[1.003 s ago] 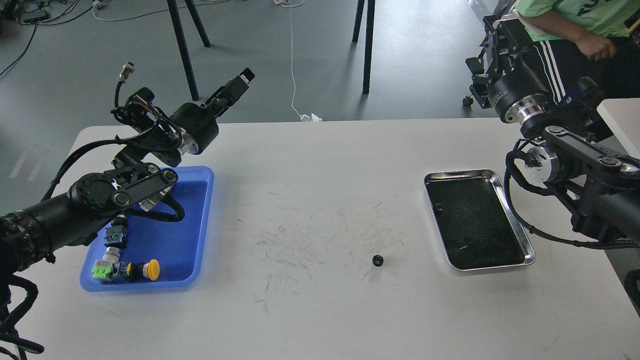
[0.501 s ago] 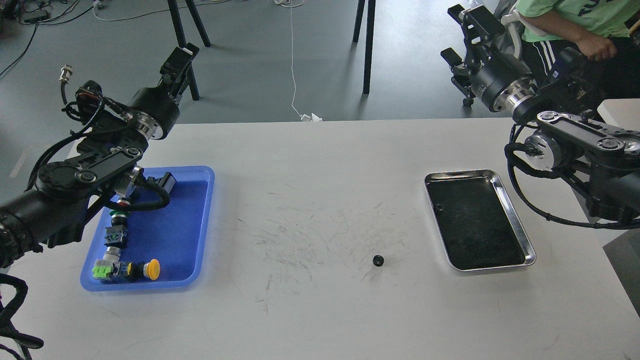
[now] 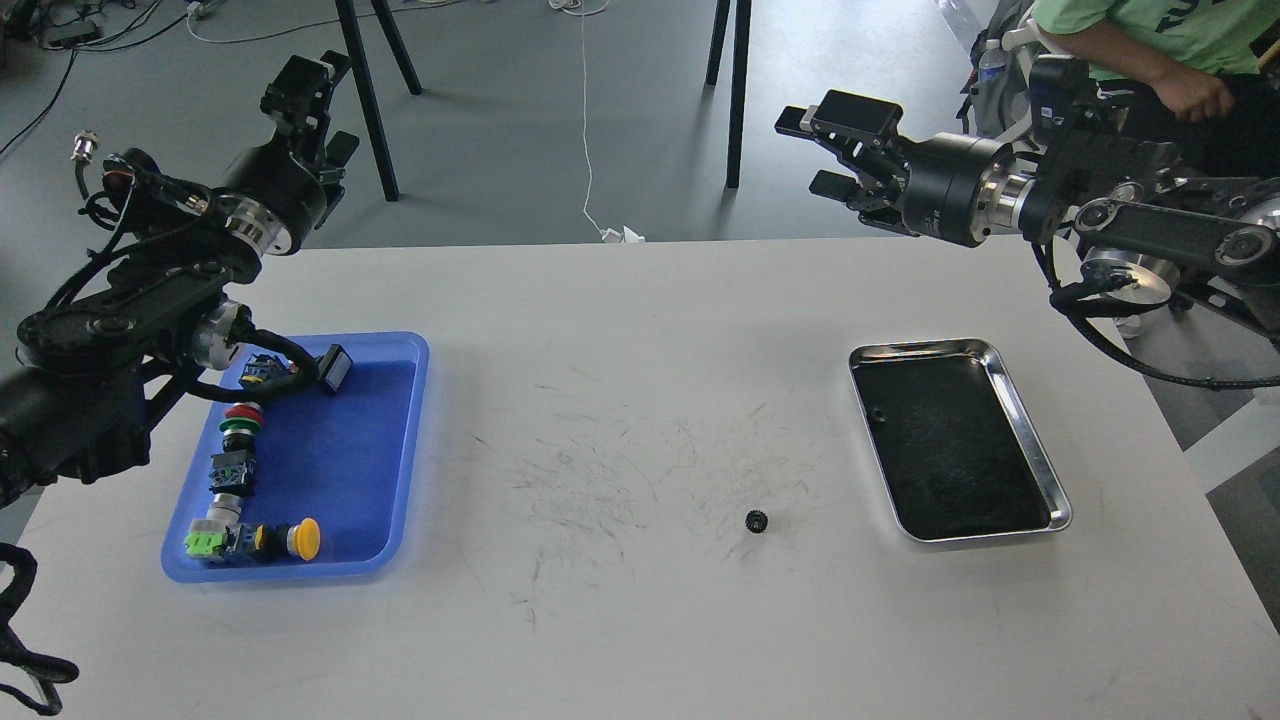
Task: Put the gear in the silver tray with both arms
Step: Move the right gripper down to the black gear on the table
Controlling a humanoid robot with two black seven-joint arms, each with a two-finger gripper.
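The small black gear (image 3: 756,520) lies on the white table, left of the silver tray (image 3: 1033,440), whose dark inside holds nothing. My left gripper (image 3: 322,112) is raised beyond the table's far left edge, above the blue tray; its fingers stand apart and it holds nothing. My right gripper (image 3: 818,152) is raised beyond the far edge, above and behind the silver tray, pointing left, open and empty. Both grippers are far from the gear.
A blue plastic tray (image 3: 405,450) at the left holds several push-button switches (image 3: 255,540). A person in a green shirt (image 3: 1150,40) sits at the far right. Black stand legs (image 3: 735,90) rise behind the table. Scuff marks cover the table's middle.
My left arm has swung its gripper left and up, off the blue tray. My right arm has swung its gripper left toward the table's middle. The gear and both trays have not moved.
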